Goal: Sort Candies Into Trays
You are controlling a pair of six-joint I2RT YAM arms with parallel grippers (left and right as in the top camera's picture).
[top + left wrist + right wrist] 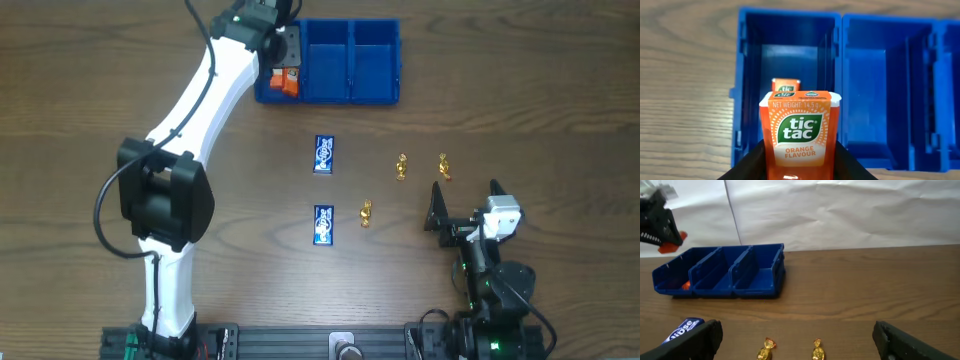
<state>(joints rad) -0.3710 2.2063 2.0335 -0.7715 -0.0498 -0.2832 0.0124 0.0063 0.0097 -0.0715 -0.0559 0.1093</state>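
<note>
Right gripper (436, 208) near right, jaws wide apart, holding nothing.
Mid-table: two blue packets (323, 225), three gold wrapped candies (402, 166) to their right. All judged light. Packets flat and slick, so pinch across short width. Gold ones crinkly, so take body, not twisted ends.
Far left: left gripper (800, 167) clamped on orange box (800, 127) by its sides, over left compartment of blue tray (340, 100). Second orange box (786, 86) lies inside. Box judged stiff, smooth, apt to slip.

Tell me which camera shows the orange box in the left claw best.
Left wrist view: the orange box sits close, face-on in the left claw, above the blue tray. The top view gives a small orange patch by the tray; the right wrist view, a distant orange speck.
</note>
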